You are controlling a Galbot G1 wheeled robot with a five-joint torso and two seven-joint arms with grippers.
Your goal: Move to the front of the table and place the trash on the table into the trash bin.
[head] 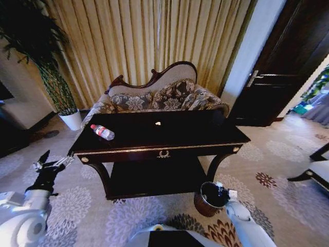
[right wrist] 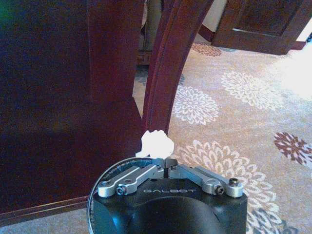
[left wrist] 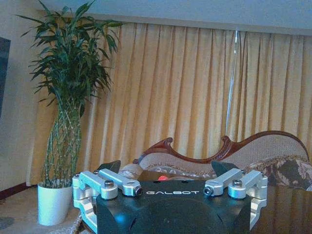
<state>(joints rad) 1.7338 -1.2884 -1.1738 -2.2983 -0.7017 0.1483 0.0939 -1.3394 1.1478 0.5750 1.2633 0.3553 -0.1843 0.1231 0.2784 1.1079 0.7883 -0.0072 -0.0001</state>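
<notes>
**Paper scrap held above the bin**

Head view: the bottle (head: 103,132) and a paper scrap (head: 158,123) are seen on the table (head: 205,135). The right gripper (head: 224,195) is held over the trash bin (head: 204,205).

Left wrist view: the left gripper (left wrist: 165,171) is spread open, higher than the tabletop.

Right wrist view: a crumpled scrap (right wrist: 156,144) is pinched between closed fingers (right wrist: 157,165).

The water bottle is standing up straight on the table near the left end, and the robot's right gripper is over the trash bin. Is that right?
Not quite. The water bottle is lying on its side, not standing, as the head view shows. The rest holds: it is near the left end of the table, and the right gripper is over the trash bin.
</notes>
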